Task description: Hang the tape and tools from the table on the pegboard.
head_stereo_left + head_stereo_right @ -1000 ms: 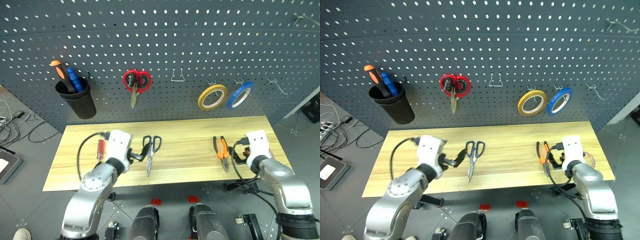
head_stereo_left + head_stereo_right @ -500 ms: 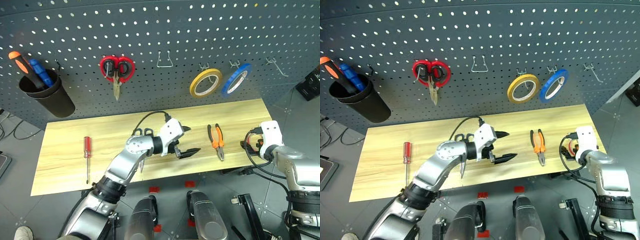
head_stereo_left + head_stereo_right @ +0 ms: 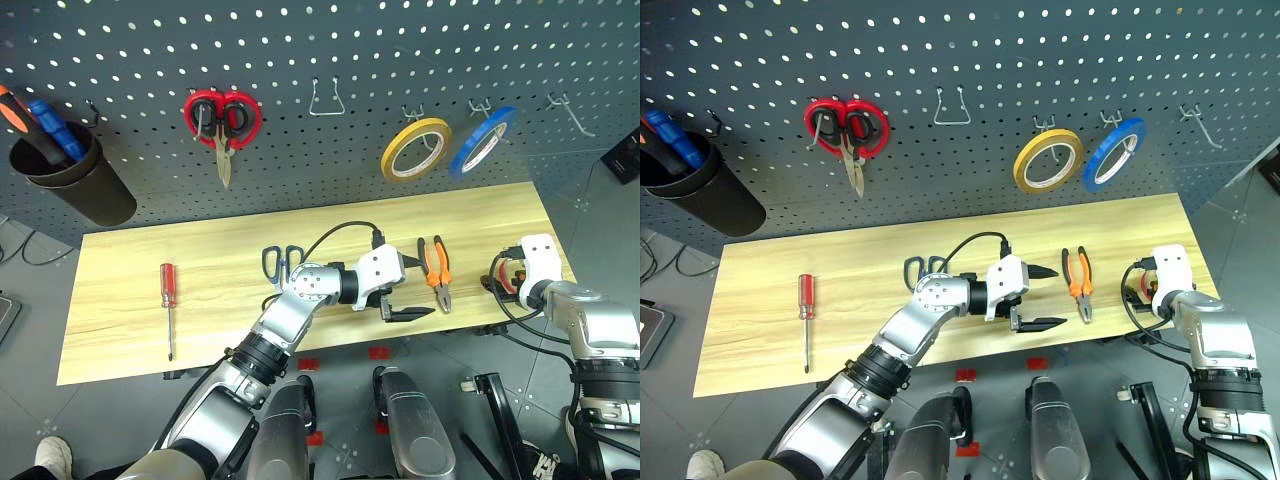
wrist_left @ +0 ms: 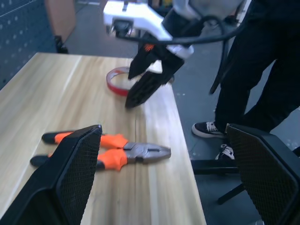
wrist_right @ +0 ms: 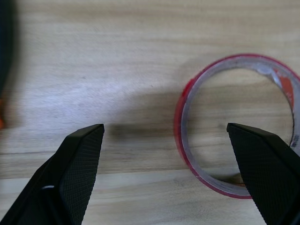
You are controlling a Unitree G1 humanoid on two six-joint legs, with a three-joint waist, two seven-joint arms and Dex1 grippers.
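Your left gripper (image 3: 1043, 297) is spread wide with nothing in it, reaching across the table (image 3: 120, 265) just beside the pliers (image 3: 437, 272) — and your right gripper (image 4: 144, 79) is just as wide and empty, hanging right over the red tape (image 5: 236, 124) near the table's right end. The dark-blue scissors (image 3: 921, 268) sit partly under your left arm, the red screwdriver (image 3: 168, 305) lies well off to the left — all still down on the wood, none on the pegboard (image 3: 320, 40).
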